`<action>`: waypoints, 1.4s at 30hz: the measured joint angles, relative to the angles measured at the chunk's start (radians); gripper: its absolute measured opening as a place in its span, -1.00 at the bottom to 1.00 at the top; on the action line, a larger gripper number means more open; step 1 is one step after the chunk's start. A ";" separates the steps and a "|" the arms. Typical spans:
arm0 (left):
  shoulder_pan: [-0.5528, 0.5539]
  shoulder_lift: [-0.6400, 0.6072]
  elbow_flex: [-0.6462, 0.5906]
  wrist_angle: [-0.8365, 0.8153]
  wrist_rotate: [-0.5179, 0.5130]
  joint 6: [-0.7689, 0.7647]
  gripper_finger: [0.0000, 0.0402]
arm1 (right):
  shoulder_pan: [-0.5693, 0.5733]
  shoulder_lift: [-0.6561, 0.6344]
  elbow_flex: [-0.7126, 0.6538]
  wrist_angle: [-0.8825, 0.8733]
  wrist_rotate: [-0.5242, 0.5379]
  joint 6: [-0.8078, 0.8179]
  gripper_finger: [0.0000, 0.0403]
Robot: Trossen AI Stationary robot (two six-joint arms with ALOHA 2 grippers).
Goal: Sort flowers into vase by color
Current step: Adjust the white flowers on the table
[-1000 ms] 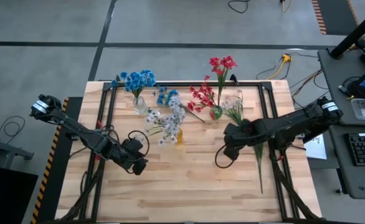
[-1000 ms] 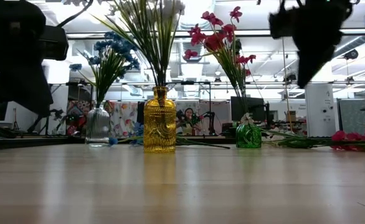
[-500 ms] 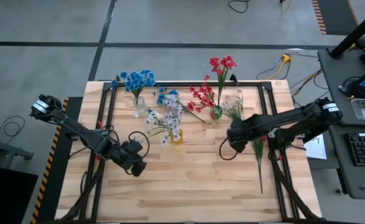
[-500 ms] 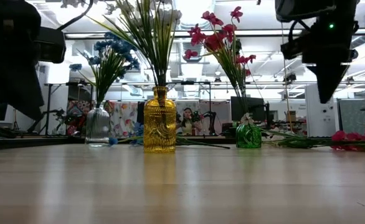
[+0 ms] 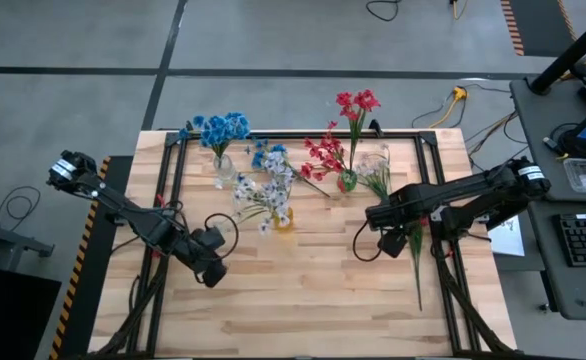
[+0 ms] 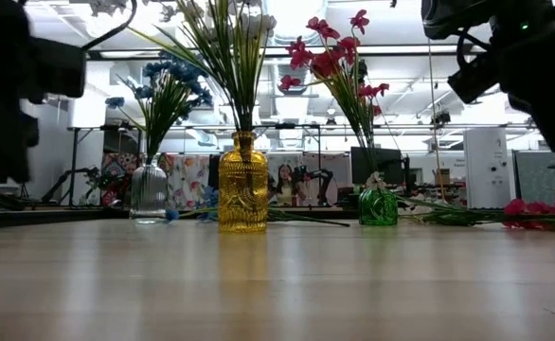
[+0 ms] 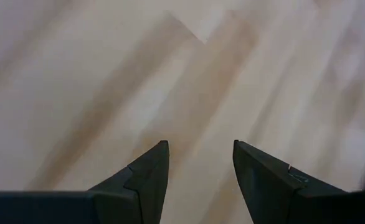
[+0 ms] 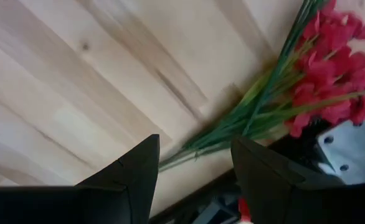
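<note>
Three vases stand on the table's far half. A clear vase (image 5: 223, 168) holds blue flowers (image 5: 222, 127). A yellow vase (image 6: 243, 183) holds white flowers (image 5: 263, 190), and a green vase (image 6: 378, 206) holds red flowers (image 5: 357, 103). A loose red sprig (image 8: 332, 62) lies flat near the table's right edge (image 6: 539, 206). My right gripper (image 8: 195, 149) hovers open over that sprig's stems, to the right of the green vase (image 5: 391, 243). My left gripper (image 7: 201, 155) is open over bare wood at the left middle (image 5: 213, 276).
A loose blue sprig (image 5: 266, 155) lies between the vases. A white sprig (image 5: 375, 168) lies right of the green vase, and a long green stem (image 5: 418, 275) runs toward the near edge. Bare wood (image 5: 303, 300) fills the near half.
My right gripper has moved toward the table's right edge and a little toward the near edge, away from the green vase. My left gripper has drifted toward the table's left and near edges. No flower or vase has moved.
</note>
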 joint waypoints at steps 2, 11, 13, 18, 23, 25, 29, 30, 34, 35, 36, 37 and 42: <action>-0.002 -0.013 0.030 -0.030 0.053 0.008 -0.17 | 0.000 0.000 0.000 -0.015 -0.011 0.001 -0.05; -0.046 -0.024 0.247 -0.234 -0.059 0.206 -0.17 | 0.000 0.000 0.000 -0.007 0.072 -0.002 -0.05; -0.046 -0.024 0.297 -0.326 -0.099 0.204 -0.17 | 0.000 0.000 0.000 -0.006 0.074 -0.002 -0.05; -0.076 -0.025 0.385 -0.383 -0.163 0.283 -0.17 | 0.000 0.000 -0.002 -0.001 0.074 -0.002 -0.05; -0.174 -0.025 0.449 -0.382 -0.177 0.357 -0.17 | 0.000 0.000 -0.024 0.003 0.073 0.011 -0.05; -0.227 -0.026 0.461 -0.380 -0.181 0.315 -0.17 | 0.000 0.000 -0.043 0.009 0.073 0.028 -0.05; -0.347 -0.025 0.454 -0.380 -0.214 0.138 -0.17 | -0.017 0.001 -0.091 0.020 0.137 0.057 -0.05; -0.380 -0.025 0.448 -0.383 -0.236 0.101 -0.17 | -0.031 0.002 -0.103 0.032 0.158 0.056 -0.05; -0.497 -0.013 0.437 -0.382 -0.362 -0.022 -0.17 | -0.109 0.002 -0.146 0.157 0.218 0.001 -0.05; -0.526 -0.006 0.437 -0.381 -0.404 -0.037 -0.17 | -0.131 0.002 -0.158 0.193 0.228 -0.021 -0.05; -0.549 0.002 0.437 -0.382 -0.445 -0.048 -0.17 | -0.155 0.002 -0.170 0.228 0.236 -0.045 -0.05; -0.568 0.011 0.437 -0.381 -0.486 -0.053 -0.17 | -0.176 0.003 -0.180 0.256 0.249 -0.067 -0.05; -0.610 0.058 0.437 -0.381 -0.666 -0.054 -0.17 | -0.254 0.003 -0.195 0.276 0.412 -0.123 -0.05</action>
